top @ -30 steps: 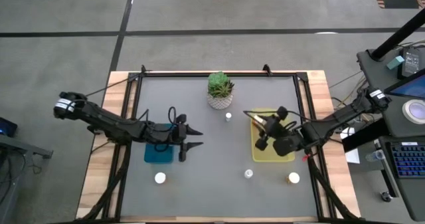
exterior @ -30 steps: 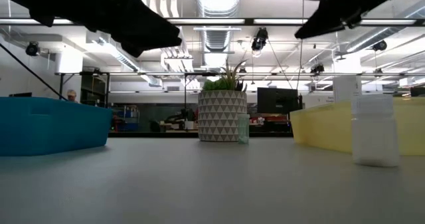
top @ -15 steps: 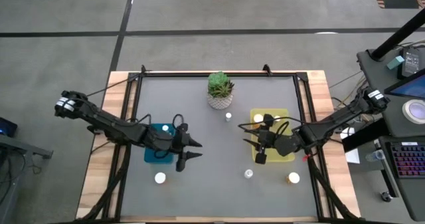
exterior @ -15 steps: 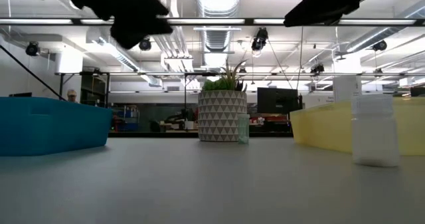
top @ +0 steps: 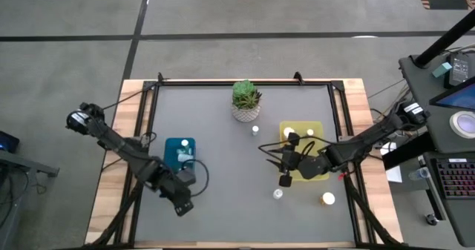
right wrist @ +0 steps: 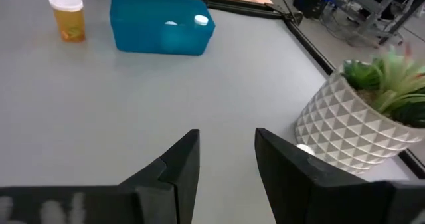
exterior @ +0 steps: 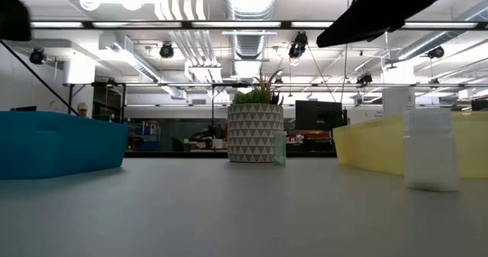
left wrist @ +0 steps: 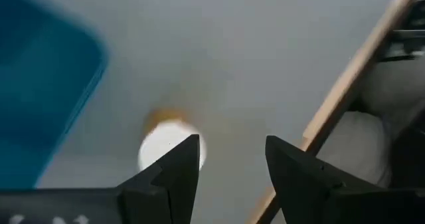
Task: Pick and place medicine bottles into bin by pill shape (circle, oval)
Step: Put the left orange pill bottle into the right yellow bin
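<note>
My left gripper (top: 182, 205) (left wrist: 229, 164) is open and points down near the table's front left. It is over an amber medicine bottle with a white cap (left wrist: 170, 146), which stands on the mat between and below the fingers, untouched. My right gripper (top: 276, 167) (right wrist: 226, 159) is open and empty above the mat, just left of the yellow bin (top: 320, 172). More bottles stand on the mat at the front right (top: 277, 193) (top: 327, 199) and by the pot (top: 254, 129). Others lie in the blue bin (top: 183, 154) and in the yellow bin (top: 289, 132).
A white patterned pot with a green succulent (top: 246, 102) (exterior: 255, 131) stands at the far middle. The blue bin (top: 169, 147) sits at the left, the yellow bin at the right. The table's wooden edge (left wrist: 345, 84) runs near my left gripper. A white bottle (exterior: 431, 150) stands near the low camera.
My left gripper has gone from beside the blue bin toward the table's near edge and a little left. It now points down over the amber bottle. My right gripper has gone from over the yellow bin toward the table's left and near edge, off the bin.
</note>
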